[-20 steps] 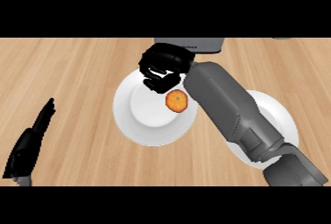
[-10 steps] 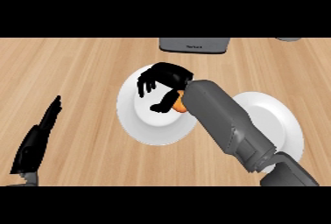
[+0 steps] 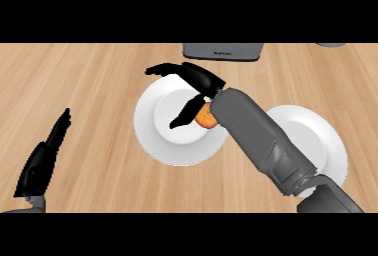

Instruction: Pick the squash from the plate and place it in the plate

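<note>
Squash (image 3: 206,118) is the prize, though working from the near edge outward, the first thing met is the left hand (image 3: 44,157), fingers straight and open, resting at the lower left well clear of the work. Next, low at the right, the right forearm (image 3: 262,140) crosses over the right plate (image 3: 325,145). Beyond that lies the left plate (image 3: 166,137), which I take to be the target, and on its right half sits the orange squash, partly hidden by the wrist. The right hand (image 3: 193,85) hangs over it with fingers spread forward and the thumb pointing down just beside the squash, not closed on anything. To do this well, I judge the hand should stay open and draw away, leaving the squash on the left plate. Farthest off, a grey appliance (image 3: 223,50) sits at the counter's back edge.
</note>
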Action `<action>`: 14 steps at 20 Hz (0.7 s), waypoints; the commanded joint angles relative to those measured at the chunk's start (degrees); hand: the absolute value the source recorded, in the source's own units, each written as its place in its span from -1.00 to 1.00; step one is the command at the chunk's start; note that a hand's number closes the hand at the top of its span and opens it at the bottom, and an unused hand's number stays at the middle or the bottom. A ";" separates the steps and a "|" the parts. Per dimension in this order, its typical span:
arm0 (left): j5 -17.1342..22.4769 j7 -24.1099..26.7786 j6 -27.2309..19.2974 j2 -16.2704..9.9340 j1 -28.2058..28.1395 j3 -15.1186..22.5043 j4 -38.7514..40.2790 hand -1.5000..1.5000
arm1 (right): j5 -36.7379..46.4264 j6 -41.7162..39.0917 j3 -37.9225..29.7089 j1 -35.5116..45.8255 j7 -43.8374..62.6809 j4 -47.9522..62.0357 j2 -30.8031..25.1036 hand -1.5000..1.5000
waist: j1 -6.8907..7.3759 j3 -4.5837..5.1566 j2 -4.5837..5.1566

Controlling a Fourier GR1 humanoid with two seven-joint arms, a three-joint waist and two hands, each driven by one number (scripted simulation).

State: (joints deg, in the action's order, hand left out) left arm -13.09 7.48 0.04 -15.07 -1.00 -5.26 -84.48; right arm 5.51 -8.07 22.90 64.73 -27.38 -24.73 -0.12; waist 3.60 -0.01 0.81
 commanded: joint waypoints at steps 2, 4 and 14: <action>1.10 -0.29 1.23 -0.58 0.20 -1.07 1.21 0.00 | -5.78 -0.18 -8.30 3.66 0.98 5.40 -0.62 -1.00 | -1.12 0.02 0.08; 0.43 -0.94 0.48 -0.27 -0.43 -0.76 -0.65 0.00 | -7.29 -1.04 -10.88 5.12 0.29 8.20 -2.31 -1.00 | -0.43 -0.01 0.36; 0.19 0.66 0.89 0.54 -0.72 0.40 -1.81 0.00 | -11.98 -14.93 -17.47 3.50 -10.74 14.21 -13.86 -1.00 | 2.00 -0.12 1.69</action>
State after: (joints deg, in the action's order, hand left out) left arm -12.46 7.40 1.41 -15.46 -0.98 -5.61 -85.76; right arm -6.07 -20.26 6.79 68.69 -33.89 -12.59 -10.86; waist 4.47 -0.10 2.02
